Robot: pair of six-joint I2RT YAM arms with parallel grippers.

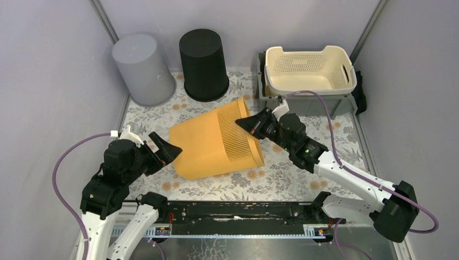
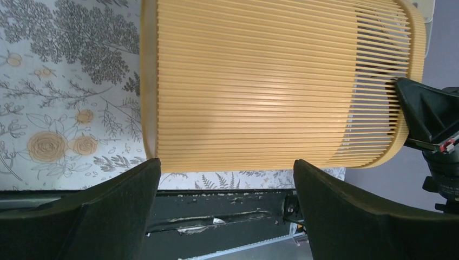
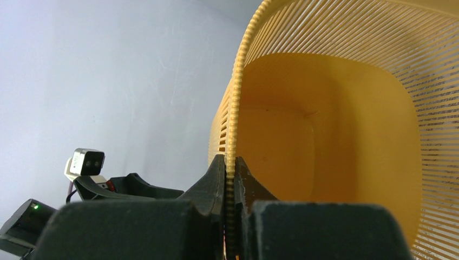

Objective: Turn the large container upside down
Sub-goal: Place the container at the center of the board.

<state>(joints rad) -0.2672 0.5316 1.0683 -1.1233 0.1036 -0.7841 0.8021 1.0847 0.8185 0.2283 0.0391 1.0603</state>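
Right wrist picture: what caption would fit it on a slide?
The right claw, shut on the slatted rim of the large yellow container.

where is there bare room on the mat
Bare mat runs along the near rail in front of the yellow bin, and in a patch between the grey bin and the open left claw. The back is crowded: black bin, cream basket on its crate. The right claw is shut on the yellow bin's rim.
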